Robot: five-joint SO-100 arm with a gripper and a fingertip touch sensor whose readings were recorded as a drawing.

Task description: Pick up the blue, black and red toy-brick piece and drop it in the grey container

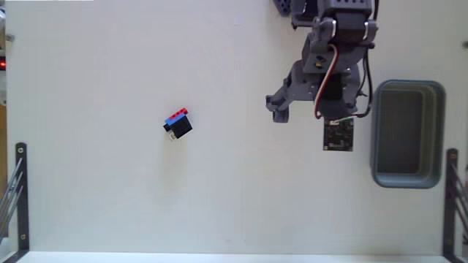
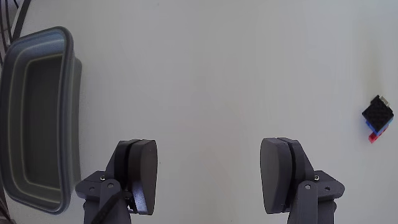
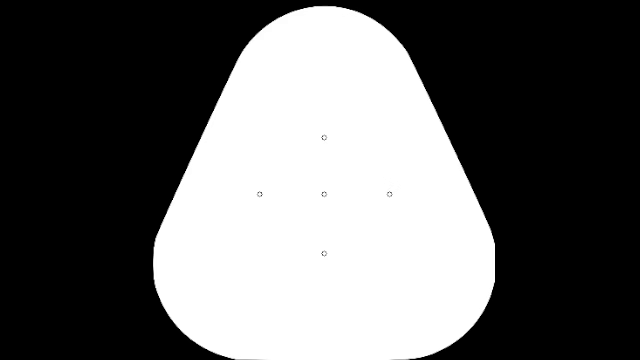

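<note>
While the arm hangs over the white table (image 1: 110, 204) in the fixed view, the gripper (image 2: 208, 174) stands wide open in the wrist view, its 2 fingers (image 2: 144, 174) holding nothing. The toy-brick piece (image 1: 178, 124) lies alone, well apart from the grey container (image 1: 407, 179) at the right edge.

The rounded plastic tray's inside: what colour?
Darker grey than its blue-grey rim; clearest in the fixed view.
</note>
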